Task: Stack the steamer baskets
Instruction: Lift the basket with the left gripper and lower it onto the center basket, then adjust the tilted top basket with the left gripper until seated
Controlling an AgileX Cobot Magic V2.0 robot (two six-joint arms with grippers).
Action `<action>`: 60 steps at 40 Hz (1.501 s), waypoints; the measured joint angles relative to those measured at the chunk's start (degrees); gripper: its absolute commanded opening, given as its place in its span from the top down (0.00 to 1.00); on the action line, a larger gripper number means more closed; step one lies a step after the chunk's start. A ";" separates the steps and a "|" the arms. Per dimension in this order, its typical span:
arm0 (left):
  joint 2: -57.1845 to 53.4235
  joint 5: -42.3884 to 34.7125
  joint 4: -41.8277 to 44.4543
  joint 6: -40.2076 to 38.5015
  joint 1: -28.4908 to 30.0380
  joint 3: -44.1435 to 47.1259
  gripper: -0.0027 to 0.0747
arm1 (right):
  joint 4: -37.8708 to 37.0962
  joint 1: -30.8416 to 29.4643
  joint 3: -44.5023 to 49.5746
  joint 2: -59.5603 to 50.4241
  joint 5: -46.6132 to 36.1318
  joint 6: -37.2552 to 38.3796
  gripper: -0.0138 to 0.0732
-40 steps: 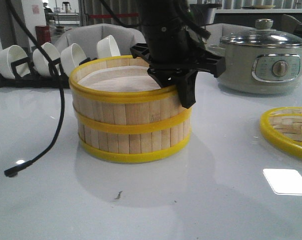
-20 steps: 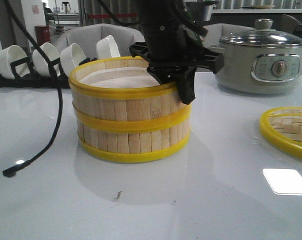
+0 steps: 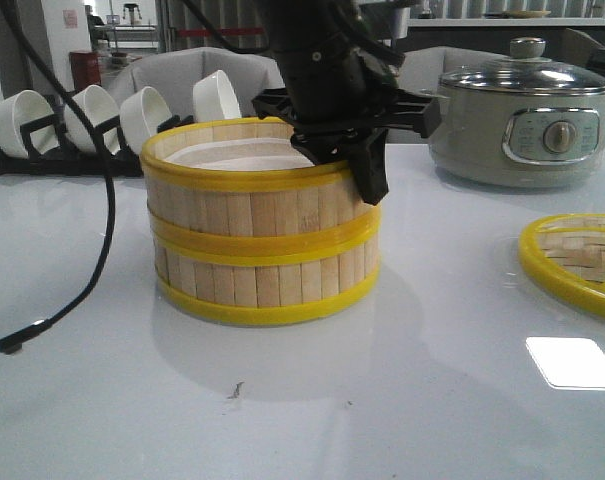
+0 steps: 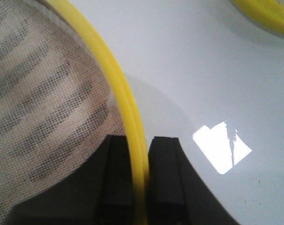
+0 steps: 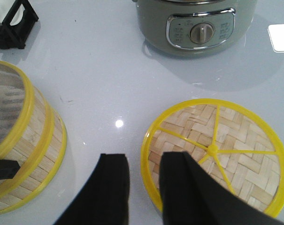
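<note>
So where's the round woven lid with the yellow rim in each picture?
Front view: the woven lid lies flat on the table at the right edge, partly cut off.
Left wrist view: only a yellow arc in the top right corner, probably its rim.
Right wrist view: whole lid, just beyond the right gripper.
Shared landmark: the stacked steamer baskets, the left gripper on their rim.
</note>
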 measured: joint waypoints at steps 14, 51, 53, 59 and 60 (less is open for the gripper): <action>0.00 0.46 2.35 0.22 0.94 -1.64 0.35 | 0.00 0.00 0.00 0.00 0.00 0.00 0.50; -4.42 3.54 2.29 0.22 1.22 -4.88 0.35 | 0.00 0.00 0.00 0.00 0.00 0.00 0.50; -4.42 3.54 2.29 0.22 1.04 -4.49 0.35 | 0.00 0.00 0.00 0.00 0.00 0.00 0.50; -4.42 3.54 2.06 0.22 0.46 -1.54 0.35 | 0.00 0.00 0.00 0.00 0.00 0.00 0.50; -4.42 3.54 2.06 0.22 0.19 -0.83 0.35 | 0.00 0.00 0.00 0.00 0.00 0.00 0.50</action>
